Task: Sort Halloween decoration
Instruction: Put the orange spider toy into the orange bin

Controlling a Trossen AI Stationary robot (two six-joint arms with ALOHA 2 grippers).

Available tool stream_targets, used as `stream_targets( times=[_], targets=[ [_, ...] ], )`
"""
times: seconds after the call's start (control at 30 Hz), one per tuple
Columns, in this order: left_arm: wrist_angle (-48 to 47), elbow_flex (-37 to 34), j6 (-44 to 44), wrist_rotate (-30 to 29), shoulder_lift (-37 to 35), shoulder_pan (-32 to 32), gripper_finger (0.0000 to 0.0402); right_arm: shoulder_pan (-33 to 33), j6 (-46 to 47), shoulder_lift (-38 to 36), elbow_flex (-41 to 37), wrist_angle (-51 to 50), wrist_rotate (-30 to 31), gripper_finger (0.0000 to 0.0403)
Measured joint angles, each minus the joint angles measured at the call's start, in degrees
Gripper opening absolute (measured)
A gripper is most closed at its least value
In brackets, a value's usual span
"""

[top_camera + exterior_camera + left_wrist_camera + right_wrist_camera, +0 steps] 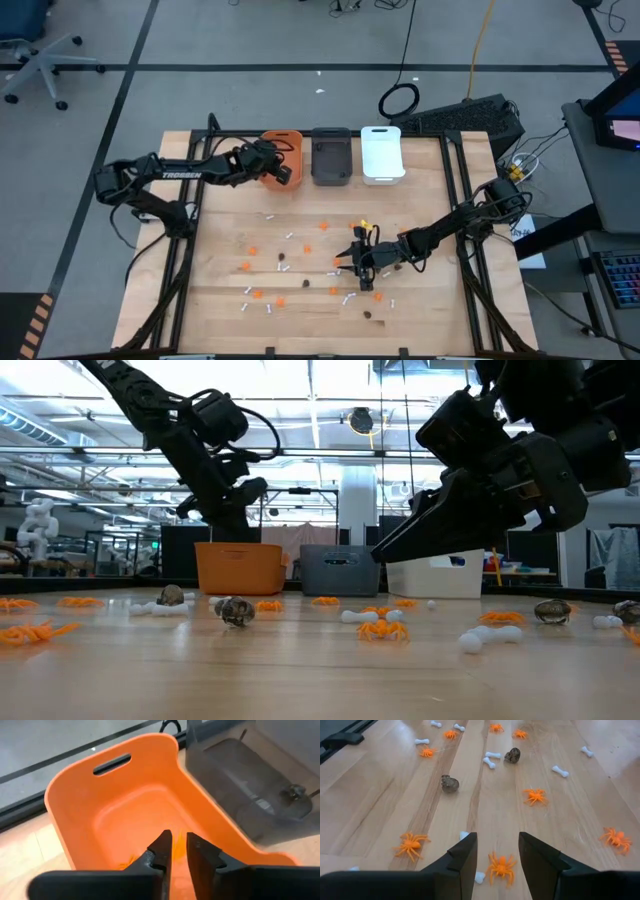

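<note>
Wooden table [420, 320], left hand [178, 851] slightly parted over orange bin [125, 795], right hand [497, 852] open above orange spider [501, 867].

Three bins in a row at the table's [215, 310] far edge: one bin [283, 158] leftmost, a second [331, 156] in the middle, a third [381, 154] rightmost; left gripper [283, 172] over the leftmost bin; decoration pieces [300, 270] scattered across the table's middle and near part; right gripper [352, 262] just above the pieces, right of centre, with one spider [501, 867] lying between its fingers.
</note>
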Motion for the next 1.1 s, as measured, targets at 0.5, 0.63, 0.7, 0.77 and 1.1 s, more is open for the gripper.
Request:
stream_targets(
  times=[0.5, 0.63, 0.7, 0.77, 1.1],
  targets=[
    [1.41, -0.02, -0.74, -4.27, -3.23, -12.61, 0.0114, -0.65, 2.42, -0.03, 0.02, -2.25, 7.31, 0.0130],
    [2.43, -0.02, -0.20, -12.50, -3.81, -20.79, 0.0114, -2.49, 2.83, -0.04, 0.02, -3.60, 7.33, 0.0130],
    [3.56, -0.02, -0.77, -15.66, -3.79, -24.60, 0.0113, -3.38, 3.09, -0.04, 0.04, -4.36, 6.69, 0.0130],
    [4.48, -0.02, -1.71, -18.29, -3.34, -28.05, 0.0113, -4.15, 3.15, -0.67, 0.04, -6.48, 4.13, 0.0130],
    [10.88, -0.07, -2.16, -23.77, 0.02, -39.34, 0.0113, -1.73, 8.55, -13.82, 0.15, -25.34, -5.76, 0.0130]
  ],
)
